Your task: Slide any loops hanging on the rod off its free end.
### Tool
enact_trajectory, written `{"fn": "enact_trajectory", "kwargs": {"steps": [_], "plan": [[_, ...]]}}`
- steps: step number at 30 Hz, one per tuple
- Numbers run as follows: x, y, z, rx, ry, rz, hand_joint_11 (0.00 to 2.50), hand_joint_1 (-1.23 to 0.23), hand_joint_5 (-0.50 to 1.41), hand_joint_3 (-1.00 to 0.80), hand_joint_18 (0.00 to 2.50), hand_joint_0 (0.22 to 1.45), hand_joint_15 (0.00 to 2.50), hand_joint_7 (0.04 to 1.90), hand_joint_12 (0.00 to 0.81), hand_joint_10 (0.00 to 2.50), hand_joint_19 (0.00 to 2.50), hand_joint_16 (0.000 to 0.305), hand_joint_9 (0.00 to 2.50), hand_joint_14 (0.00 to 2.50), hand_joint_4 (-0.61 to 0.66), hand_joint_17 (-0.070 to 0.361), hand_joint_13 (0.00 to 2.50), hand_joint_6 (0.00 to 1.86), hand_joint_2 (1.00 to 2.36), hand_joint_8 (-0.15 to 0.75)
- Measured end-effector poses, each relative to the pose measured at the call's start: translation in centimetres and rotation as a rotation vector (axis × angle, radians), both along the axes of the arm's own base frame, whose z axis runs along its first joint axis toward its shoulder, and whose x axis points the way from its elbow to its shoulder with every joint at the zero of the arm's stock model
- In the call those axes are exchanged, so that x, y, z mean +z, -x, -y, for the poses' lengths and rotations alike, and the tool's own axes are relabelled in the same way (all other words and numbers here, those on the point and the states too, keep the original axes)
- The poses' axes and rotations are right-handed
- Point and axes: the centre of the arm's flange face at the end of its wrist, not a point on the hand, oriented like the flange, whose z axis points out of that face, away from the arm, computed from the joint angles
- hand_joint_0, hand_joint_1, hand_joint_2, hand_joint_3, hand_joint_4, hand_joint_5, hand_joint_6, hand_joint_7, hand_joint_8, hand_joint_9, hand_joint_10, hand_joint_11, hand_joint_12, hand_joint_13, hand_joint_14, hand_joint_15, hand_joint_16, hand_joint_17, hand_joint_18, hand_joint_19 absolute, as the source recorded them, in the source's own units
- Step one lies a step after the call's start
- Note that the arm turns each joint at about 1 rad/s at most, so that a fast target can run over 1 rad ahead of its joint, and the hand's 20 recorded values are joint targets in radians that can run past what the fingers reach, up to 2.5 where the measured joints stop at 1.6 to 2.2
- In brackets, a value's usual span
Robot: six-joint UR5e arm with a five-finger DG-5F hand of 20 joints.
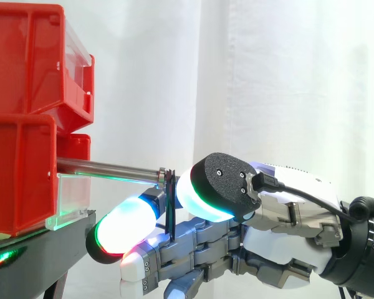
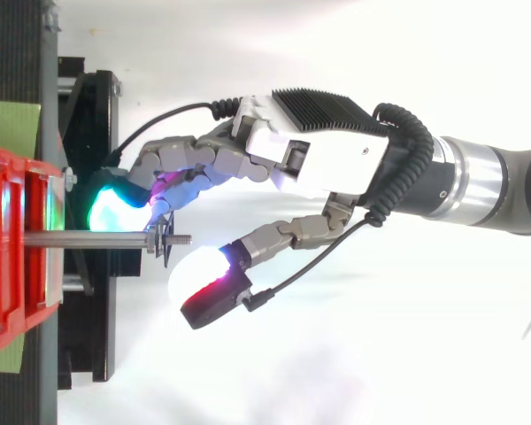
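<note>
The red bins [image 1: 25,124] anchor the whole thing, so if the hand [image 2: 327,159] leans on anything too hard, the stack could probably shift.

The hand sits low and beside the rod [image 1: 106,167]. Its fingers are bent loosely and the thumb [image 1: 202,193] is spread well apart from them. It isn't gripping anything. One glowing fingertip [image 2: 113,208] is on the bin side of the loop [image 1: 170,212] and the thumb is on the outer side. Can't tell if either pad actually touches it.

The loop is thin and black, and hangs right near the rod's free end, on the threaded tip [image 2: 181,237].

Biggest worry is probably those threads. If the loop gets pushed from one side only, it could tilt and snag. The thumb also looks like it's sitting in the exit path, so it might block the loop. And something that thin could easily slip past a fat pad.
</note>
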Motion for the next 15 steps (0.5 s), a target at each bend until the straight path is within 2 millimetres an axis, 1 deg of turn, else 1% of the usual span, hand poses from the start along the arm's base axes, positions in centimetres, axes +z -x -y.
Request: {"fn": "enact_trajectory", "kwargs": {"steps": [6, 10, 15], "plan": [[0.0, 0.0, 0.1, 0.001, 0.001, 0.001, 0.15, -0.69, -0.14, -0.39, 0.91, 0.62, 0.21, 1.01, 0.361, 0.0, 0.51, 0.053, 0.79, 0.01, 0.3, 0.119, 0.83, 0.5, 1.01, 0.327], [0.0, 0.0, 0.0, 0.006, 0.01, 0.002, 0.15, -0.69, -0.14, -0.4, 0.91, 0.62, 0.21, 1.01, 0.362, 0.0, 0.52, 0.053, 0.79, 0.01, 0.3, 0.119, 0.83, 0.5, 1.01, 0.325], [-1.3, 0.0, -0.2, 0.015, 0.048, -0.005, 0.15, -0.69, -0.14, -0.4, 0.92, 0.62, 0.21, 1.03, 0.361, 0.0, 0.52, 0.053, 0.79, 0.01, 0.3, 0.119, 0.83, 0.5, 1.01, 0.324]]}}
